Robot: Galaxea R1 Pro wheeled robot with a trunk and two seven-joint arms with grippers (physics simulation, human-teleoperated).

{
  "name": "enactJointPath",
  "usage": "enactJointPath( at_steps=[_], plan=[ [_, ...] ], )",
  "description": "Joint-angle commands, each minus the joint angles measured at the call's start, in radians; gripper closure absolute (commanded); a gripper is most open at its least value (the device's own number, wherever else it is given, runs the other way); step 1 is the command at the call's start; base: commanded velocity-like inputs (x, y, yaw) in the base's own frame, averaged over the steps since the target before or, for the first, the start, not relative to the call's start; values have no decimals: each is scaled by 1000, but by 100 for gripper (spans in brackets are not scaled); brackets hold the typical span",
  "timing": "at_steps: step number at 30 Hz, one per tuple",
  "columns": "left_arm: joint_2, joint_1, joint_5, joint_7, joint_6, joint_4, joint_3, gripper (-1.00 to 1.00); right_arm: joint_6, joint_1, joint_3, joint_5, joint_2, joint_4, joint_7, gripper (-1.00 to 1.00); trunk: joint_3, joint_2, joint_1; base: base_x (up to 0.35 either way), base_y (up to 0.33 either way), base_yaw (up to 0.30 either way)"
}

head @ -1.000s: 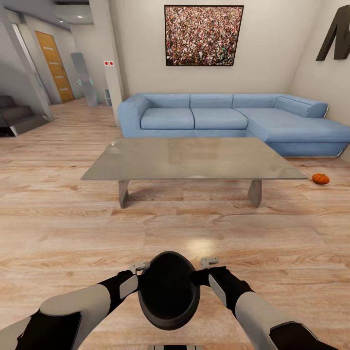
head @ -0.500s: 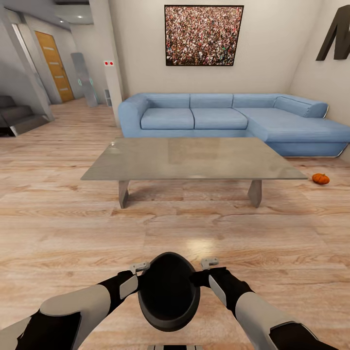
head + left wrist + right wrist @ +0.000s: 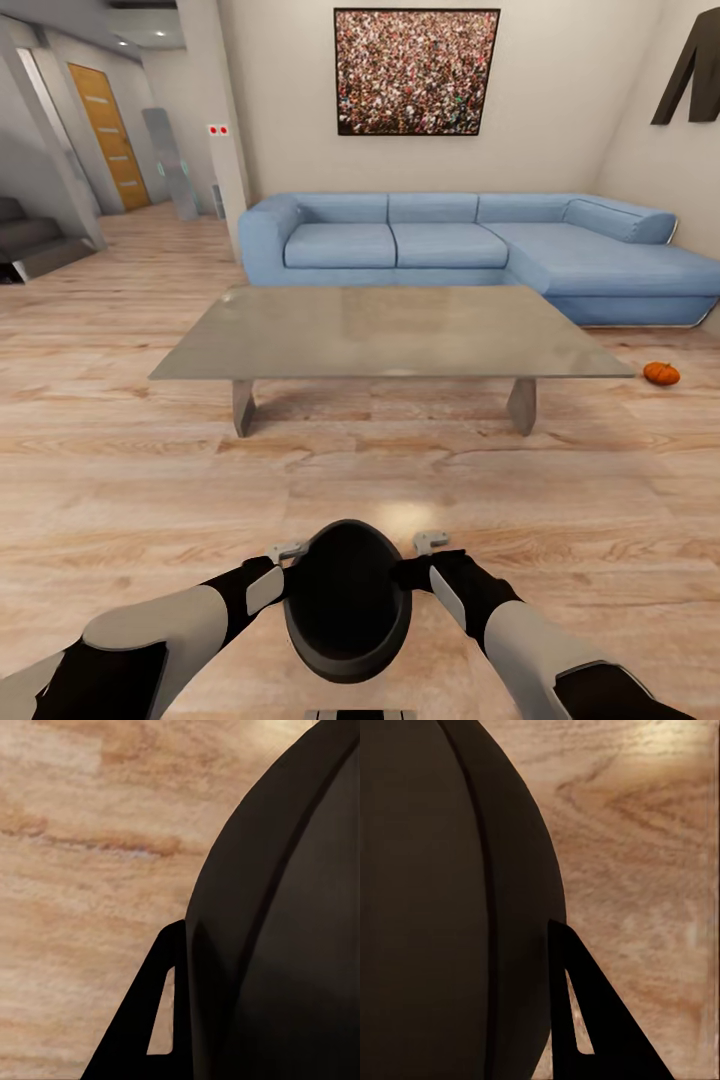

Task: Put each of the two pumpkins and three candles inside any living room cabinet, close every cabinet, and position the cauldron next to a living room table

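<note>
Cauldron [image 3: 347, 600]: black, rigid, probably heavy, smooth-walled. Carried squeezed between left gripper [image 3: 287, 549] and right gripper [image 3: 431, 541]; whether fingers are clenched, unclear.

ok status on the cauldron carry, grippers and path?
Left gripper and right gripper clamp the cauldron from both sides. Table ahead across bare wood floor. One pumpkin on floor, off to the right.

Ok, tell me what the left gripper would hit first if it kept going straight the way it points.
Probably the wooden floor. In the left wrist view the left gripper points along the side of the cauldron, which it presses against, and bare floor lies beyond. Depth there is unclear.
</note>
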Motion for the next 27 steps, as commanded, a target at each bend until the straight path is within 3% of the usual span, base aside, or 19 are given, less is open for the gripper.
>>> enactJointPath(
  at_steps=[1,11,27],
  plan=[
    [0,0,-17,2,-29,2,15,100,0,0,-21,21,-1,2,-77,100,0,0,0,273,-195,0],
    [1,0,-17,2,-29,3,14,100,0,0,-22,19,-1,4,-90,100,0,0,0,286,-161,0],
    [2,0,-17,2,-29,4,14,100,1,0,-21,21,0,18,-91,100,0,0,0,324,-12,0]
  ],
)
